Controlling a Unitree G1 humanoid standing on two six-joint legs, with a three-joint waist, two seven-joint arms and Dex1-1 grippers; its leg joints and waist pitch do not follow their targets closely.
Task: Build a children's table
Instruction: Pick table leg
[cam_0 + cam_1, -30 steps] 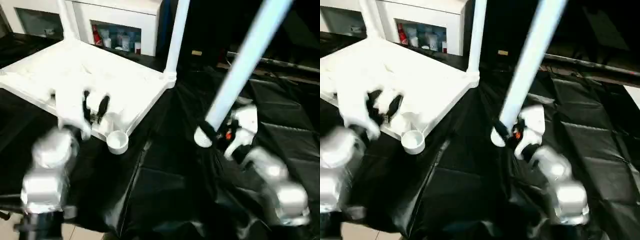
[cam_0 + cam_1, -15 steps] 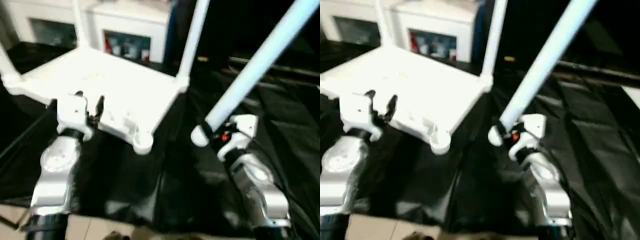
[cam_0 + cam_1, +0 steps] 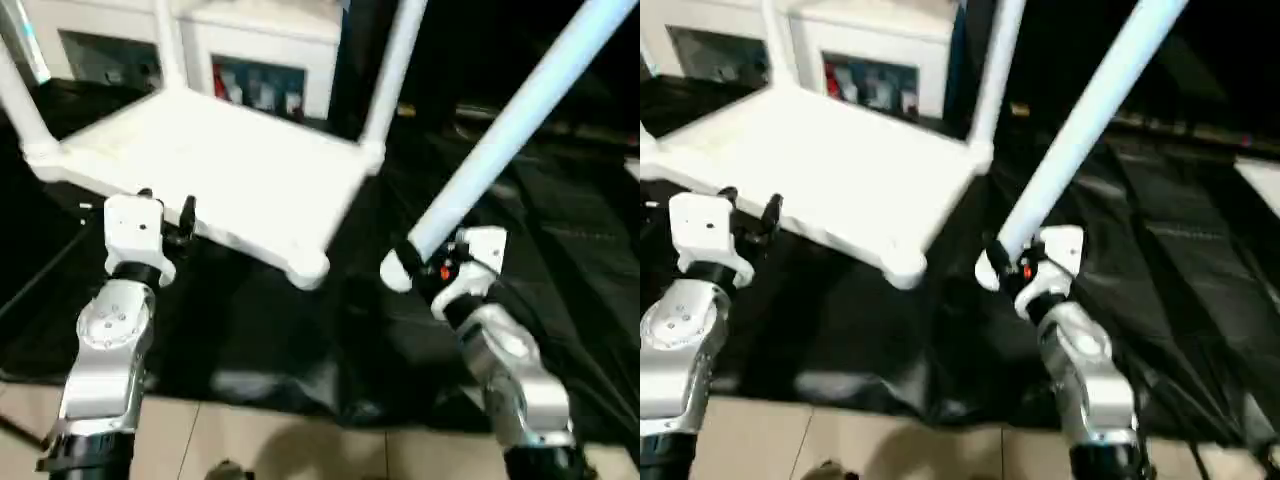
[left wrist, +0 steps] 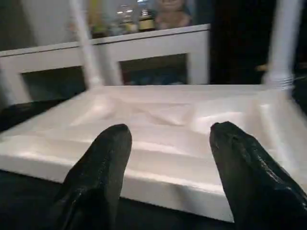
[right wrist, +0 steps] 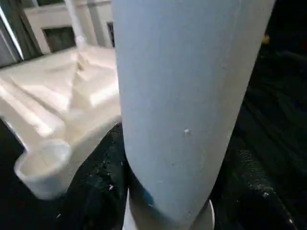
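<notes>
Right gripper pinches the fourth leg just above its collared end, the tube slanting up and away, presumably so that end can be steered into a socket. Left gripper stands spread and empty at the near edge of the table top, apparently placed to steady it. The top lies underside up on black sheeting. Three legs already rise from its corners; the near corner socket is vacant, between the grippers.
</notes>
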